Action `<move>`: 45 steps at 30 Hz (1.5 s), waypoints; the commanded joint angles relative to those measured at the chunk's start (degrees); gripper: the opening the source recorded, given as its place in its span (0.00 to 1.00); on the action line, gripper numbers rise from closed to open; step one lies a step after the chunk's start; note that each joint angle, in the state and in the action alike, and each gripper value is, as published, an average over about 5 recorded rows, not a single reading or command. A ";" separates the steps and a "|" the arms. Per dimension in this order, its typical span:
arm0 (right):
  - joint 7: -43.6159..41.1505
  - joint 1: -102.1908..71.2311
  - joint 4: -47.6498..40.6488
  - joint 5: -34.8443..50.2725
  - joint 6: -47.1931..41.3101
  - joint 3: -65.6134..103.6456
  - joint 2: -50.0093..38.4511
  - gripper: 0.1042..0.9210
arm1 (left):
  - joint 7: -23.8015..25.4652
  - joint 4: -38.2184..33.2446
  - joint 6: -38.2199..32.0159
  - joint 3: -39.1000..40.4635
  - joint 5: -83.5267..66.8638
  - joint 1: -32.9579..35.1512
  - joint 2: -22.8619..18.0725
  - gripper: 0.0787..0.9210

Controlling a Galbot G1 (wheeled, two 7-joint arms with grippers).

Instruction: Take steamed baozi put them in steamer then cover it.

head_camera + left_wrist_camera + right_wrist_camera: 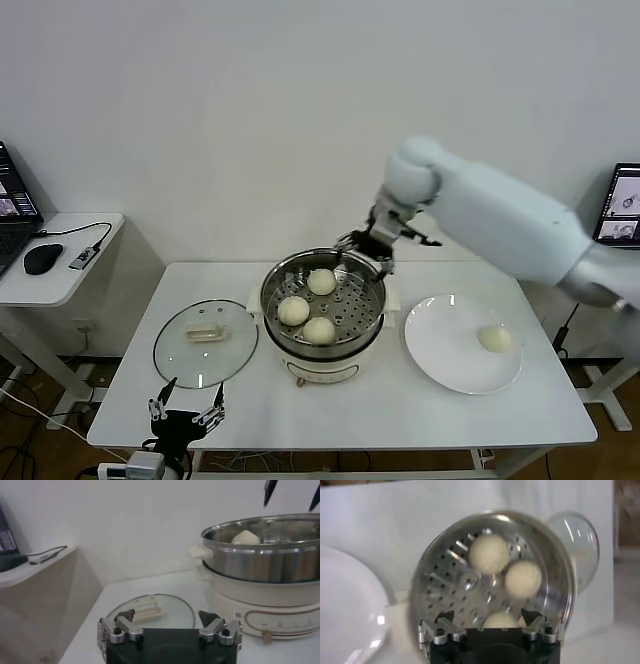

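Two grippers are in play, and the nearest to the robot is the left gripper [186, 409], parked with its jaws spread and empty at the table's [330, 410] near edge, just short of the cover [205, 342], which lies flat on the table left of the steamer [322, 315]. Three steamed baozi [319, 329] already sit on the perforated tray. Off to the right, the fourth baozi [494, 338] waits alone on the white plate [440, 350]. Farthest back, the right gripper [363, 243] hovers above the steamer's far rim, jaws released and holding nothing. That last bun lies to the right of those jaws and nearer the robot, well apart, so the right arm looks the closer one to fetch it.
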 commanded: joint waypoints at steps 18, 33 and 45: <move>0.74 -25.01 -10.99 -15.29 -23.10 19.45 -15.51 0.88 | 0.51 2.35 0.64 0.19 -0.73 -0.01 0.82 0.88; 3.48 -29.53 -19.50 -25.22 -14.93 23.34 -8.87 0.88 | 0.41 3.57 0.59 -0.15 -0.58 0.46 0.70 0.88; 5.62 -31.91 -22.02 -29.42 -13.33 26.43 -7.46 0.88 | 0.46 4.50 0.60 -0.02 -0.34 -0.12 1.27 0.88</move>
